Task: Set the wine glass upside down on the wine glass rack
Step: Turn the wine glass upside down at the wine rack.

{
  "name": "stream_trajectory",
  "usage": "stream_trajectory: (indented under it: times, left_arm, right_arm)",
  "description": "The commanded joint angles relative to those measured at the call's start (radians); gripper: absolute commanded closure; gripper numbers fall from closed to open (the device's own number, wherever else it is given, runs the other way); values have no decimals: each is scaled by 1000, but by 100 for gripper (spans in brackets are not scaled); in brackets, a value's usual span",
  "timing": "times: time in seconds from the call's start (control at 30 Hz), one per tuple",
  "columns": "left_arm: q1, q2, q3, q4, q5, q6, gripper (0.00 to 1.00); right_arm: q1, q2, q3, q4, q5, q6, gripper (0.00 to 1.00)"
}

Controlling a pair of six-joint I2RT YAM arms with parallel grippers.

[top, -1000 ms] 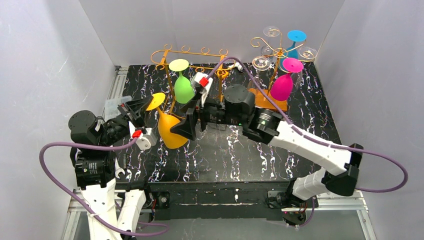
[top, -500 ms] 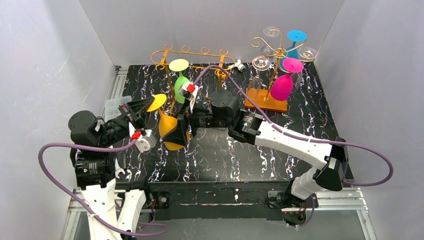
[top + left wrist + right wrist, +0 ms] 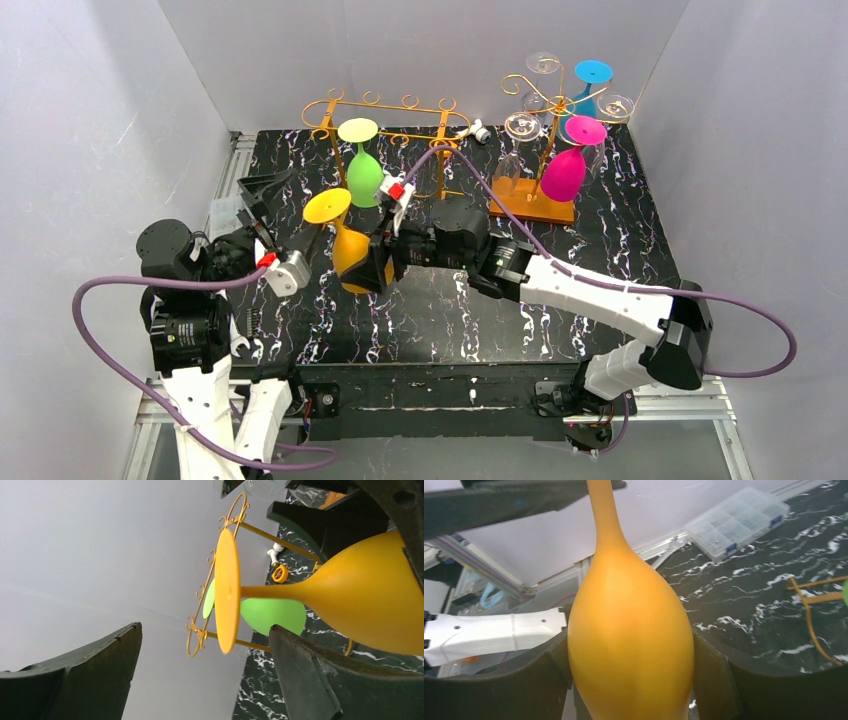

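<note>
My right jaws gripping yellow glass by bowl; my left jaws gaping wide near its foot, not touching. Rack behind.

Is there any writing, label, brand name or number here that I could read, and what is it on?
No text can be read in any view.
On the clear box: small blue labels, too blurred to read.
On a red tag: too small to tell whether anything is printed.
On the orange glass: no print shows.
</note>
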Motion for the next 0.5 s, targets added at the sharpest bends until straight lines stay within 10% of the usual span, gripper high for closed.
stream_trajectory:
  times: [0.0, 0.47]
  left_arm:
    - [-2, 40, 14, 11, -65, -192, 2]
    - [-2, 232, 171, -257, -119, -747, 2]
  right_arm:
    - [-22, -111, -69, 67, 139, -52, 35]
    - [-274, -244, -329, 230, 190, 10, 36]
